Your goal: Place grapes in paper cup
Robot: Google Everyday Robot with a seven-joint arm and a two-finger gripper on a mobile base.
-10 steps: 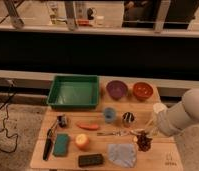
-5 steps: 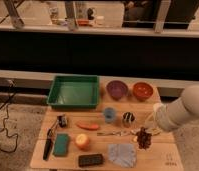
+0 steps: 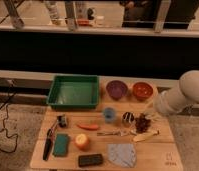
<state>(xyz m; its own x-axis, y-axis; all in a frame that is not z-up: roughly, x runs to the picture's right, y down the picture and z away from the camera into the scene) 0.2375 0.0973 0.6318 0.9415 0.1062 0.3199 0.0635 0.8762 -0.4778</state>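
Observation:
The grapes (image 3: 142, 123), a dark reddish bunch, hang at the tip of my gripper (image 3: 146, 117) over the right side of the wooden table (image 3: 158, 157). The gripper is shut on them and holds them just above the yellow banana (image 3: 145, 136), right of the dark metallic cup (image 3: 128, 118). My pale arm (image 3: 180, 95) comes in from the right edge. No white paper cup shows; the arm covers the table's far right part.
A green tray (image 3: 73, 93) stands at the back left, with a purple bowl (image 3: 116, 89) and an orange bowl (image 3: 142, 90) beside it. A blue cup (image 3: 109, 115), carrot (image 3: 88, 127), orange fruit (image 3: 82, 142), green sponge (image 3: 60, 144) and grey cloth (image 3: 122, 154) lie in front.
The grapes have risen a little, moving with my gripper. The arm has lifted and moved toward the back of the table. The banana now shows below them.

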